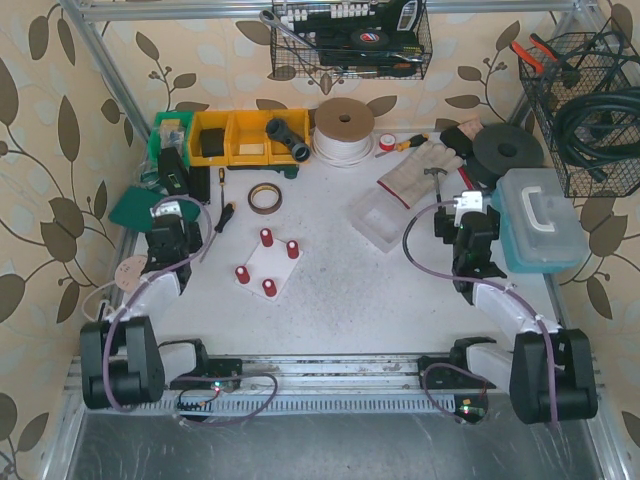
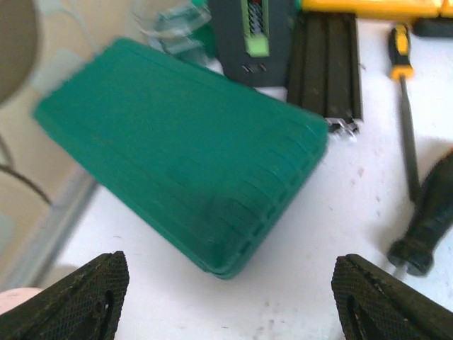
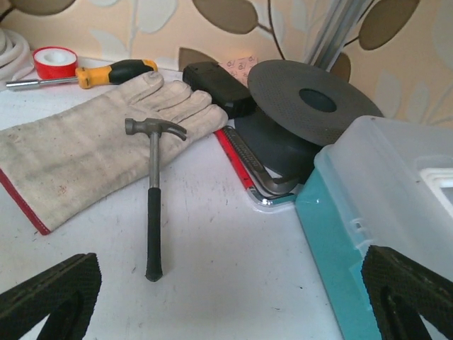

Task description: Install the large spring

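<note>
Left pincer (image 2: 230,301) and right pincer (image 3: 230,301) both released, empty. Red-peg plate (image 1: 266,266) lies on the desk (image 1: 340,290) between them. Yellow bin (image 1: 298,120) holds black fitting (image 1: 287,138).

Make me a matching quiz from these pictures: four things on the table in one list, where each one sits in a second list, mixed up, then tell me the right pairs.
Things
1. hammer
2. green case
3. red tape roll
4. toolbox

Places
A. near the back, beside the yellow-handled screwdriver
B. at the right edge of the table
C. head resting on the work glove
D. at the left edge, just ahead of the open left pincer

Pairs: 1-C, 2-D, 3-A, 4-B.
</note>
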Controlling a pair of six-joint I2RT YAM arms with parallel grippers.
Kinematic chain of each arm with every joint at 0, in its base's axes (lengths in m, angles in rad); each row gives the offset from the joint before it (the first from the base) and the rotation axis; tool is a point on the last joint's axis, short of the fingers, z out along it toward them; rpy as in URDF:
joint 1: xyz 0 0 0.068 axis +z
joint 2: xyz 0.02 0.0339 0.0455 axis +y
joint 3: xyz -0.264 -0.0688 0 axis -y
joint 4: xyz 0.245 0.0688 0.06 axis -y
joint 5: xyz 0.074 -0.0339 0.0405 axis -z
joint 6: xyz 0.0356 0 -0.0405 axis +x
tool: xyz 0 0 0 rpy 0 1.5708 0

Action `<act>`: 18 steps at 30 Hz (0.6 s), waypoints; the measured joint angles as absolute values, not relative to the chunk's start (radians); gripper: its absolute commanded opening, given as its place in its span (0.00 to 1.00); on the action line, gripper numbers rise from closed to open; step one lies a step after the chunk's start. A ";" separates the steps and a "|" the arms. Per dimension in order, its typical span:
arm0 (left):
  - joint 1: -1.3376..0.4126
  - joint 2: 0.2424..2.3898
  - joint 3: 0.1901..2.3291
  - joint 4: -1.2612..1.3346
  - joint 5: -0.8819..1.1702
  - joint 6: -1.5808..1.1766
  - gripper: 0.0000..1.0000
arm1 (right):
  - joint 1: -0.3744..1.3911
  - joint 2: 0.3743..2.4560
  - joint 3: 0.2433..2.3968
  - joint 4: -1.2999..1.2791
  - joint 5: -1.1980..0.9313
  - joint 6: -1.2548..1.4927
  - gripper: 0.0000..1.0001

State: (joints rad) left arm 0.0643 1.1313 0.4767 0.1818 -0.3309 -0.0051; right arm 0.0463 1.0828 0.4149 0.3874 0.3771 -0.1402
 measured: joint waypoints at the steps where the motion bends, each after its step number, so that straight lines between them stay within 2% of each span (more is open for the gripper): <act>1: 0.067 1.169 0.474 0.204 -0.303 -0.009 0.81 | 0.043 1.097 0.411 0.403 0.368 -0.143 0.99; 8: 0.066 1.273 0.422 0.357 -0.176 -0.005 0.82 | 0.021 1.189 0.398 0.537 0.268 -0.155 0.99; 18: 0.058 1.433 0.374 0.627 -0.147 -0.005 0.85 | -0.047 1.315 0.434 0.639 0.103 -0.150 0.99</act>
State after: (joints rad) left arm 0.0582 1.4334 0.3737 0.6270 -0.1471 -0.0051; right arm -0.0475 1.3148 0.4343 0.6388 0.1032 -0.1505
